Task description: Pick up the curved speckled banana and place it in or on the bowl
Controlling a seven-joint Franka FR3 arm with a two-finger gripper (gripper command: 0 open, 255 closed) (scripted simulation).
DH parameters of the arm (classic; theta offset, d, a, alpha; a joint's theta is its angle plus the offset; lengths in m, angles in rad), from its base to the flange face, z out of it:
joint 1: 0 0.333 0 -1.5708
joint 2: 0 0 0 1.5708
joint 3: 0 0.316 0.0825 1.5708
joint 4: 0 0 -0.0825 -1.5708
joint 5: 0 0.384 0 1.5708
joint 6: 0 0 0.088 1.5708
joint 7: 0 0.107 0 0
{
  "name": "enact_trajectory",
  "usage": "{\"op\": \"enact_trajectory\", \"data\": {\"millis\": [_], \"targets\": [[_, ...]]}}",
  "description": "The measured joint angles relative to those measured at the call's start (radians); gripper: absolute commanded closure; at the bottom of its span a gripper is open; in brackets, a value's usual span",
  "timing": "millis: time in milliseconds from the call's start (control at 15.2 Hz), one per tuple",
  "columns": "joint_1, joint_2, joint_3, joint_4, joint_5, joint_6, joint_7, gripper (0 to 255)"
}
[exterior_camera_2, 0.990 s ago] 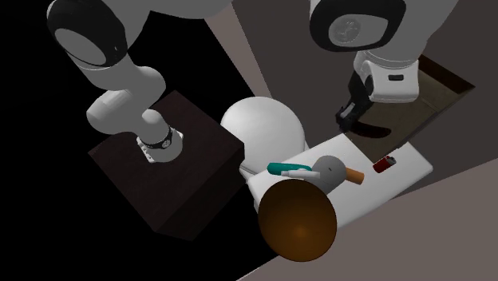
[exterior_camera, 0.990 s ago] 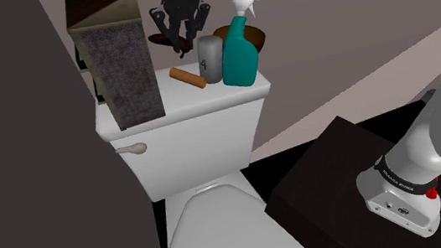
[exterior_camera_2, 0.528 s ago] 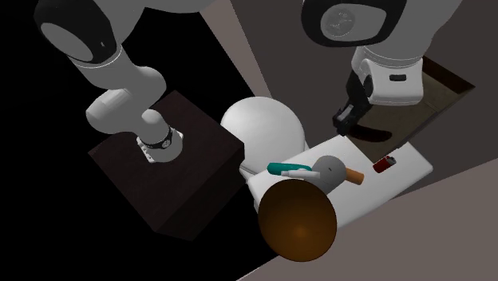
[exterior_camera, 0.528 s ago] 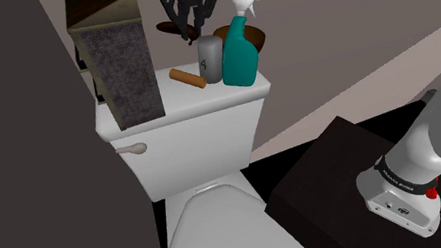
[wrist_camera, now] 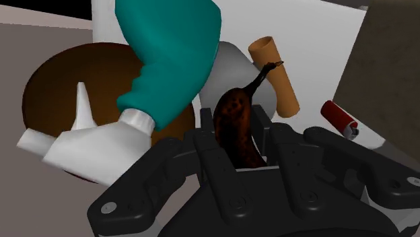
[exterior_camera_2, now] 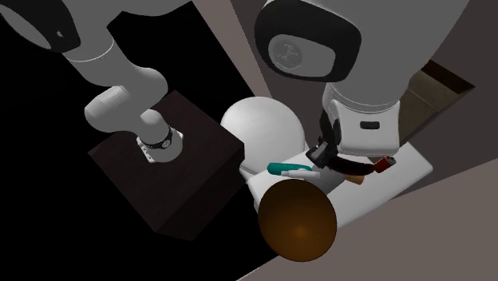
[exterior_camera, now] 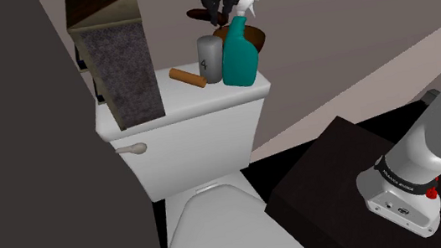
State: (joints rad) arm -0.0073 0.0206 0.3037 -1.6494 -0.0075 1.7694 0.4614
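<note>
Shoulder view's middle is taken up by a white toilet (exterior_camera: 188, 148), whose tank lid (exterior_camera: 208, 102) carries the things. At the lower right the dark stand (exterior_camera: 326, 184) is seen, with 1 white arm (exterior_camera: 432, 147) rising from it. A tall dark speckled box (exterior_camera: 115, 58) is set on the lid toward that view's left. A brown bowl (exterior_camera: 259, 37) is seen at the lid's right end, half hidden behind a teal spray bottle (exterior_camera: 239, 54). A grey can (exterior_camera: 210, 58) is stood just beside the bottle, and a tan cylinder (exterior_camera: 187, 78) is laid near the can. The black gripper (exterior_camera: 219, 9) is held in the air above can and bottle. In the wrist view its 2 fingers (wrist_camera: 202, 145) are seen clenched on the dark brown banana (wrist_camera: 237, 128), which is lifted clear of the lid, near the bowl. A small red lighter (wrist_camera: 338, 118) is laid on the lid beyond the cylinder.
</note>
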Motion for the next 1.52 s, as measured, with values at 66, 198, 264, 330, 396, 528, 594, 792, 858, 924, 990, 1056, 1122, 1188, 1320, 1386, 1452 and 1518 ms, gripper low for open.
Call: {"op": "enact_trajectory", "data": {"millis": [66,198,264,330,396,528,594,792,858,924,990,1056,1122,1188,1320,1386,1452,1518], "targets": [[-0.011,-0.008,-0.011,-0.013,0.005,0.005,-0.023,255],[-0.036,-0.024,-0.035,-0.032,0.014,0.01,-0.073,255],[-0.047,-0.025,-0.046,-0.041,0.017,0.016,-0.096,255],[-0.061,-0.04,-0.06,-0.061,0.023,0.022,-0.123,255],[-0.072,-0.054,-0.072,-0.072,0.029,0.019,-0.147,255],[-0.094,-0.052,-0.096,-0.07,0.032,0.018,-0.195,255],[-0.106,-0.057,-0.109,-0.072,0.035,0.014,-0.22,255],[-0.127,-0.062,-0.132,-0.094,0.04,0.03,-0.266,255],[-0.129,-0.061,-0.135,-0.104,0.04,0.041,-0.271,255],[-0.129,-0.061,-0.135,-0.118,0.04,0.054,-0.272,255],[-0.129,-0.062,-0.135,-0.133,0.041,0.069,-0.273,255],[-0.129,-0.061,-0.135,-0.146,0.041,0.083,-0.274,255],[-0.13,-0.061,-0.135,-0.158,0.041,0.095,-0.275,255],[-0.13,-0.062,-0.135,-0.174,0.041,0.11,-0.275,255],[-0.13,-0.063,-0.135,-0.2,0.042,0.135,-0.277,255],[-0.129,-0.062,-0.135,-0.212,0.041,0.148,-0.276,255],[-0.129,-0.062,-0.135,-0.224,0.042,0.161,-0.276,255],[-0.13,-0.064,-0.135,-0.245,0.042,0.179,-0.279,255]]}}
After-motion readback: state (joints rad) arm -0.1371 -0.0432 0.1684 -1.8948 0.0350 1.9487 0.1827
